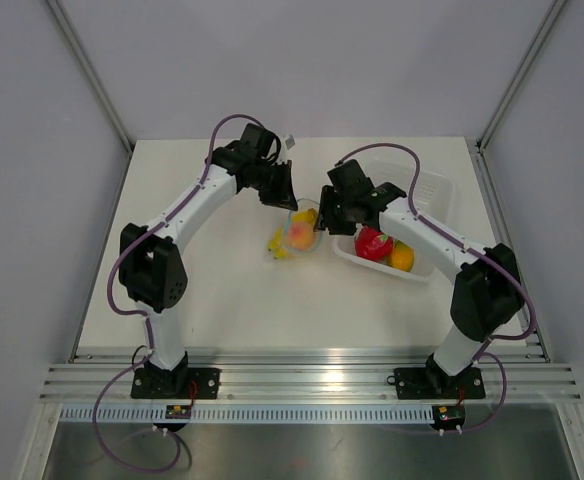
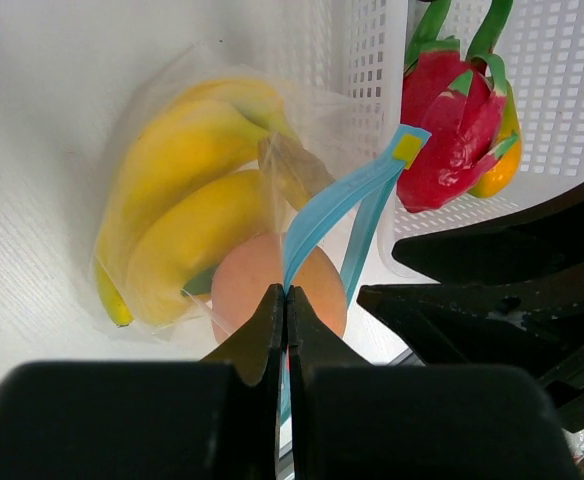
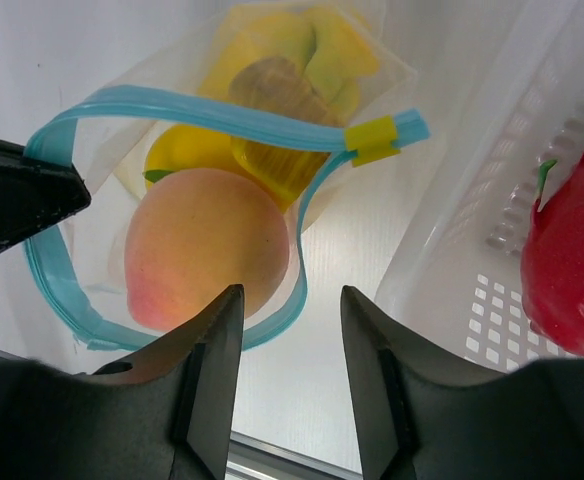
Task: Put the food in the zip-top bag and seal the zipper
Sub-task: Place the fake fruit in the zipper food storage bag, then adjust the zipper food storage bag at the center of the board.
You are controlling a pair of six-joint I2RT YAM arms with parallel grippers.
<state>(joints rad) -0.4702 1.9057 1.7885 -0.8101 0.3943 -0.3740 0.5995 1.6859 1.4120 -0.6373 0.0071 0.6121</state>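
1. Top external view: the left gripper (image 1: 285,198) and the right gripper (image 1: 328,217) meet over the zip-top bag (image 1: 294,236) at mid-table. From here both claws are dark shapes and their jaws cannot be read. The bag's contents show only as yellow and orange blurs. Just right of it is a white perforated tray (image 1: 438,190) with a red dragon fruit (image 1: 372,243) and an orange fruit (image 1: 402,257); the right arm covers part of the tray. The table (image 1: 202,300) is matt white, inside pale grey walls (image 1: 322,60), with an aluminium rail (image 1: 312,378) at the near edge.

2. Left wrist view: the left claw is pinched fully closed on the light-blue zipper (image 2: 327,205), which rises to a yellow slider (image 2: 408,148). Behind the crinkled film lie a banana bunch (image 2: 172,180) and a peach (image 2: 240,290), its lower part hidden by the fingers.

3. Right wrist view: the right claw stands partly apart and grips nothing. The zipper loops wide around the peach, and one side of it shows through the gap; contact cannot be judged. The banana bunch is half hidden behind the peach.
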